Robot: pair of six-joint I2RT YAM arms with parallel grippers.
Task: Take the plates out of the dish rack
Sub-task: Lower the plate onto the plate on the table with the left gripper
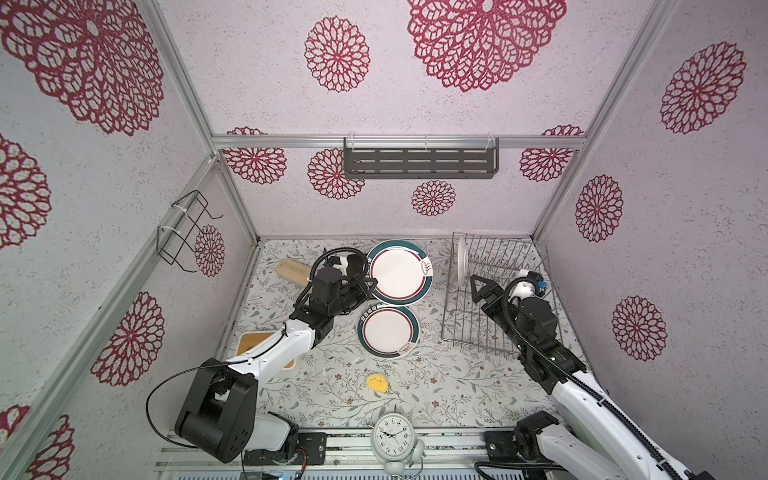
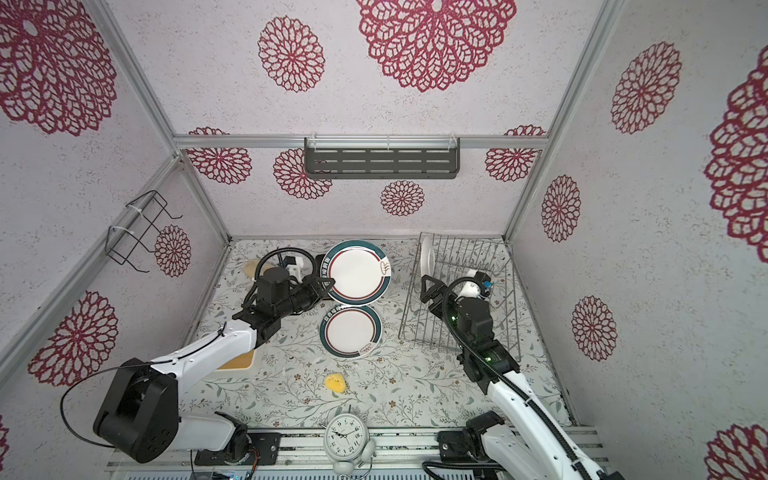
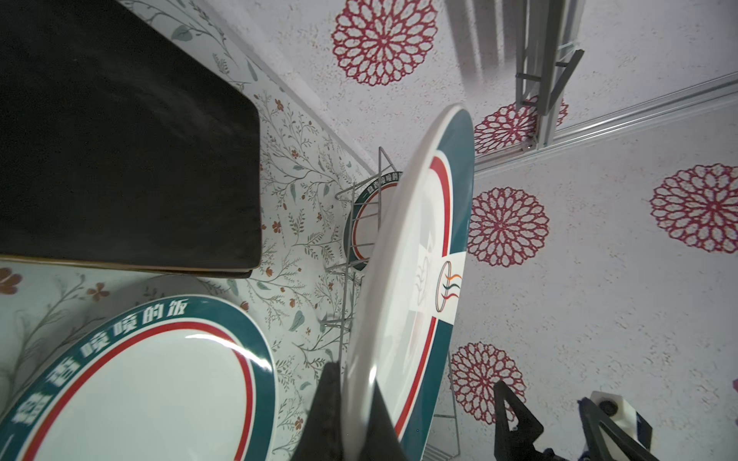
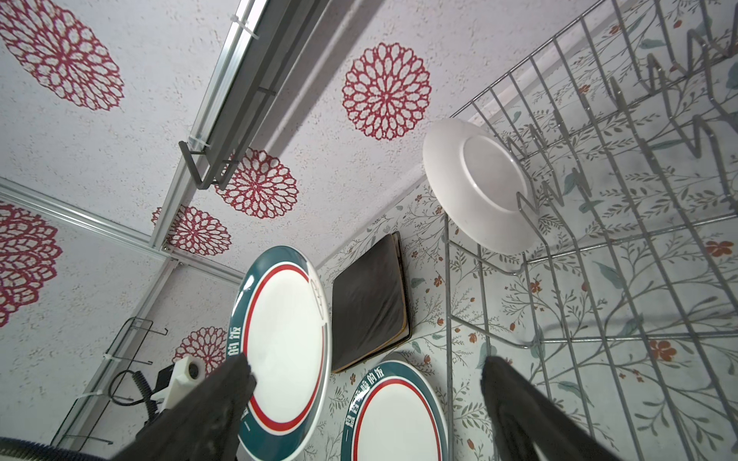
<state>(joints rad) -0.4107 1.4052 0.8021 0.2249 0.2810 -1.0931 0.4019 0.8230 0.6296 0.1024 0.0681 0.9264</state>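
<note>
Left wrist: glossy round plate (image 3: 423, 239), matte square plate (image 3: 120, 139).

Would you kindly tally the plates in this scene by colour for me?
Teal-rimmed round plates: 3 (held plate in the left tool, flat plate, rack plate in the dish rack).
Dark square plate: 1 clearly seen; a second may lie beneath.
Total: 4 certain.

Dark square plate (image 1: 356, 266) mostly hidden behind left arm (image 1: 291, 336); flat round plate (image 3: 139, 379) cut by picture edge
</note>
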